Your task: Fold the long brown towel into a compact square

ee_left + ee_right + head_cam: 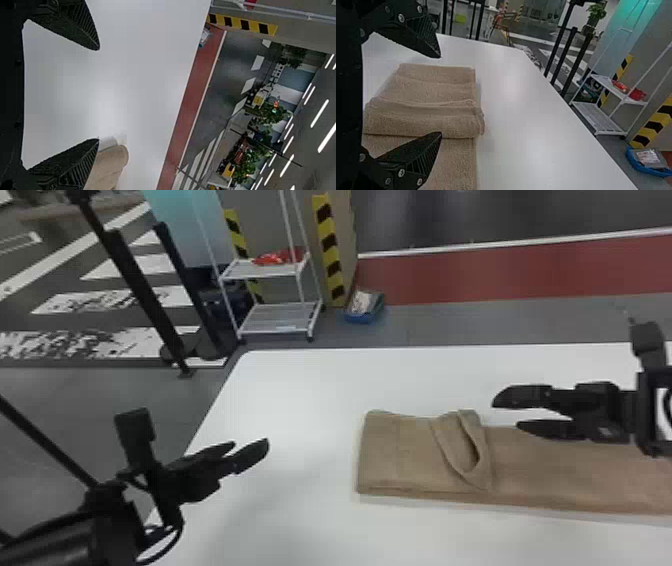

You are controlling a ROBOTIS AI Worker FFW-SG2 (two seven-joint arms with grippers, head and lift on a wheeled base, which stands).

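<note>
The brown towel (550, 475) lies lengthwise on the white table, running off toward the right edge of the head view. Its left end is folded over, with a raised, looped flap (462, 450) on top. Over the towel's far edge, right of the flap, my right gripper (517, 412) stands open and empty. My left gripper (250, 450) is open above the table's left part, apart from the towel. In the left wrist view, the left gripper (99, 95) has a towel end (111, 166) beyond one finger. In the right wrist view, the folded towel (427, 118) lies beyond the right gripper (441, 95).
The white table (300, 390) has its left edge near my left arm. Behind it on the floor stand a white wire shelf (280, 315), black posts (140, 285) and a blue bin (365, 307).
</note>
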